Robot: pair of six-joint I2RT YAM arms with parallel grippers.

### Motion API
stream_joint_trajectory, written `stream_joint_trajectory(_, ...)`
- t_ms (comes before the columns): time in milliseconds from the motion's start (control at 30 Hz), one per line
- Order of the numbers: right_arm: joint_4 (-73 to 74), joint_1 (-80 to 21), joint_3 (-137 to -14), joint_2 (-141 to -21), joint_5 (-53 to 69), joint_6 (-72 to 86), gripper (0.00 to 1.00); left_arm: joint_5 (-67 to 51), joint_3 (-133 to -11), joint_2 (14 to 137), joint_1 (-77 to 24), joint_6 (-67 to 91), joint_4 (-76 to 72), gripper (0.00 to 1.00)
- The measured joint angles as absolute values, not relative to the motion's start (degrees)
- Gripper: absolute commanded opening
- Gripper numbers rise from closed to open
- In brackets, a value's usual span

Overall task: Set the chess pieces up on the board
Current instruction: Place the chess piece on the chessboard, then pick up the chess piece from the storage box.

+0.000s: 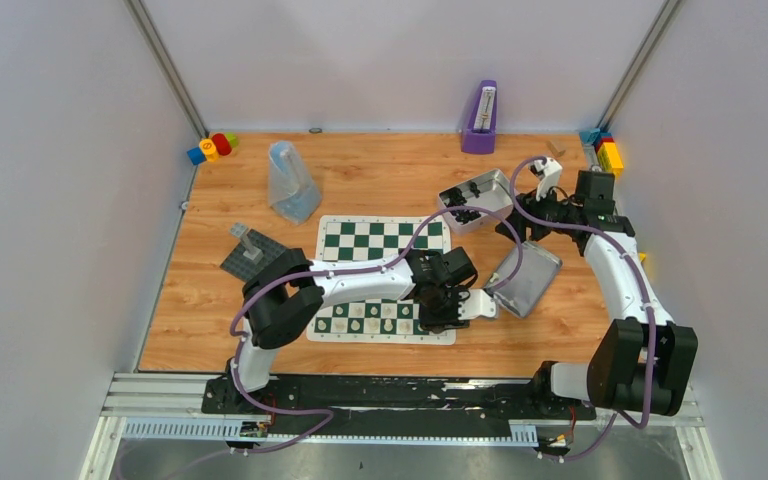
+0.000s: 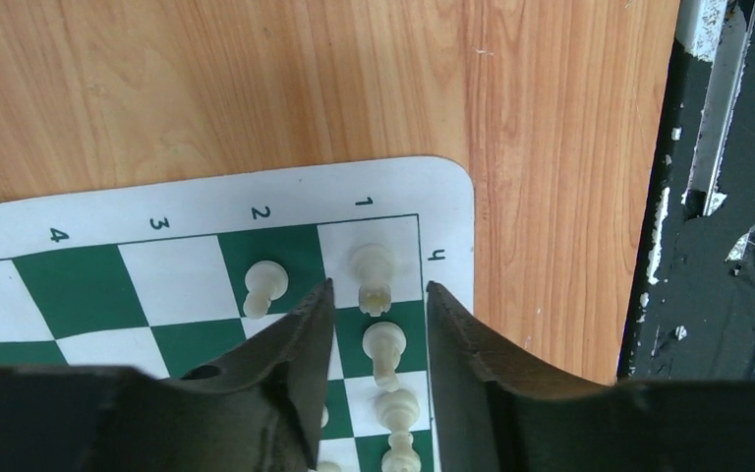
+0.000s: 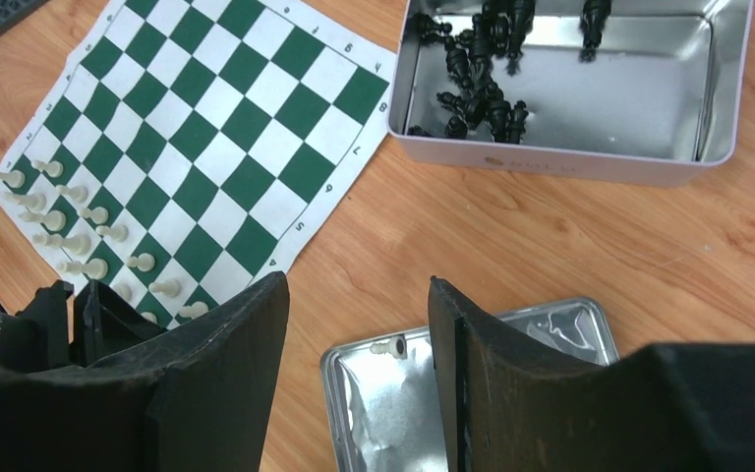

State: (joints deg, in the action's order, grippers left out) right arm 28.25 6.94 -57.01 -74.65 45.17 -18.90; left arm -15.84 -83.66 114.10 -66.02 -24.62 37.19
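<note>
The green-and-white board (image 1: pixel 385 240) lies flat on the wooden bench (image 1: pixel 380 170) in the middle of the overhead view, cream chess pieces (image 3: pixel 69 241) in two rows along its lower edge. The left tool (image 2: pixel 378 290) hangs over the board's lower right corner, fingers spread and gripping nothing; a cream rook (image 2: pixel 372 267) stands on the corner square just past the fingertips, a pawn (image 2: pixel 264 285) on the next square. The right tool (image 3: pixel 358 285) is also spread and empty, above a shallow metal lid (image 3: pixel 551 334) where one stray pawn (image 3: pixel 385 347) lies on its side. An open tin (image 3: pixel 551 162) at the upper right of the right wrist view holds black pieces (image 3: pixel 477 93).
</note>
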Motion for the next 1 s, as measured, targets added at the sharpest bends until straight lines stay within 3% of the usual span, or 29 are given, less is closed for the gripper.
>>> stream_joint_trajectory(133, 31.7, 6.9, -57.0, -74.7, 42.7, -21.0, 0.55, -15.3, -83.7, 113.6, -66.0, -24.6, 37.6, 0.58)
stream_joint_trajectory(500, 37.7, 6.9, -52.1, -76.7, 36.4, -25.1, 0.55, -13.9, -84.3, 104.6, -66.0, -25.1, 39.9, 0.71)
stream_joint_trajectory(1000, 37.0, 3.0, -50.2, -88.4, 30.8, -30.4, 0.44, -6.8, -85.1, 91.8, -62.1, -29.3, 48.8, 0.74)
